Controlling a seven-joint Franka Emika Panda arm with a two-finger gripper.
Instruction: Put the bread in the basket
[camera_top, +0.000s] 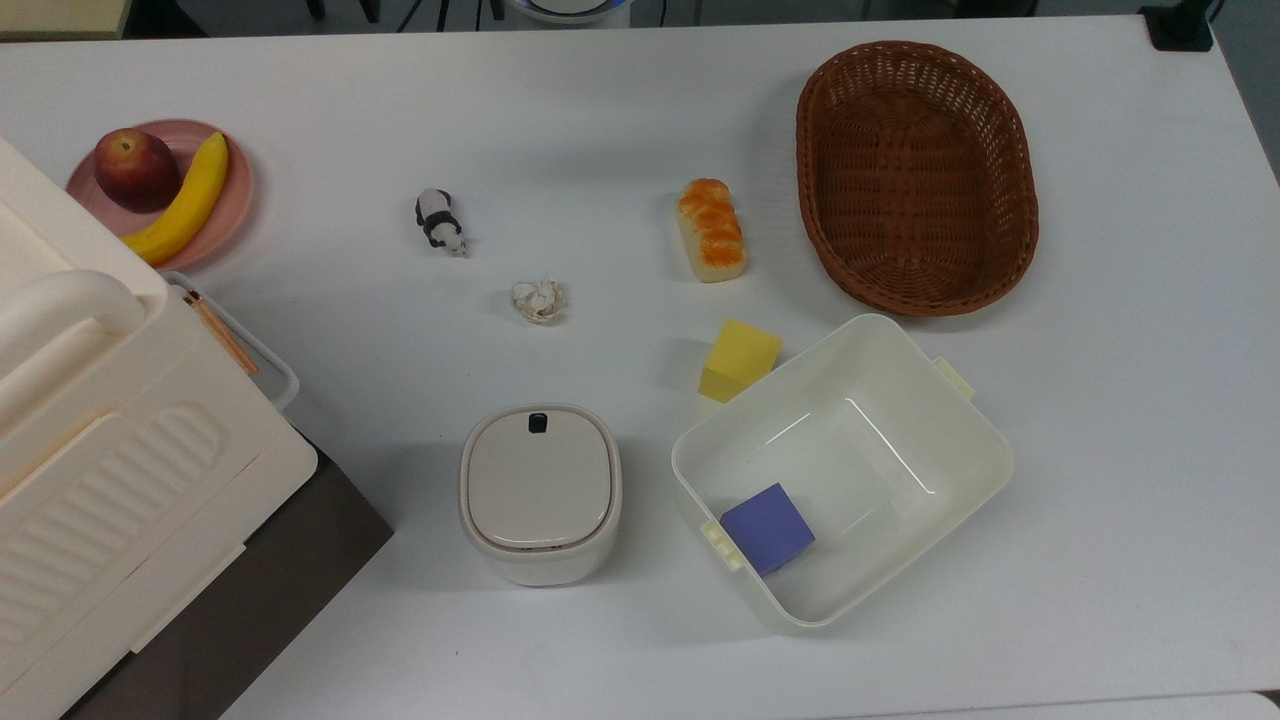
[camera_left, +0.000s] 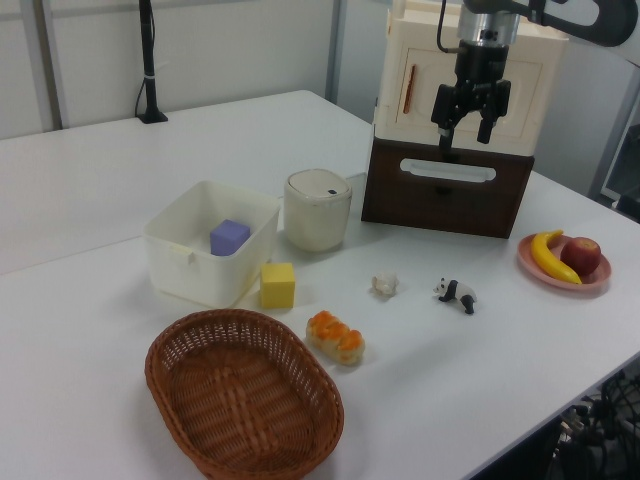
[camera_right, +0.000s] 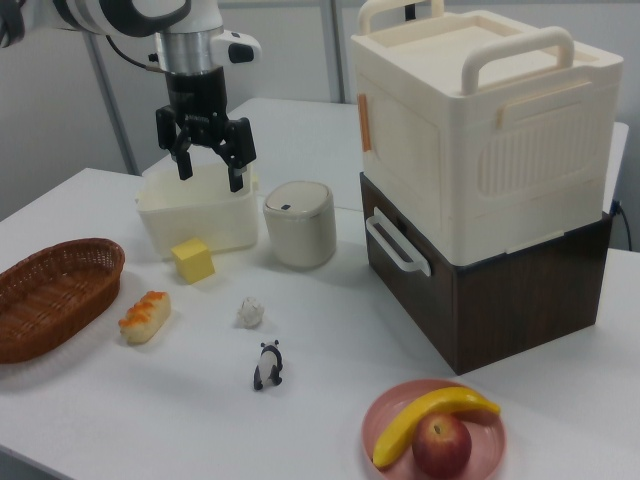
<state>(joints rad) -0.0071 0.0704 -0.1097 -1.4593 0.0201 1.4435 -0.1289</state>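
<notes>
Bread (camera_top: 711, 229): light, probably soft, glossy top; grip across pale long sides.
Basket (camera_top: 916, 175): just beside, desk corner.
Tool (camera_right: 207, 148): fingers apart, empty.

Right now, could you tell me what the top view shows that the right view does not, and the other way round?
The top view looks straight down into the basket and the white tub, with the purple cube lying inside the tub. The right view shows the gripper, open, raised above the table near the tub, and the dark wooden box under the cream case. Both show the bread lying on the table beside the basket, the yellow cube, the panda figure and the plate of fruit.
</notes>
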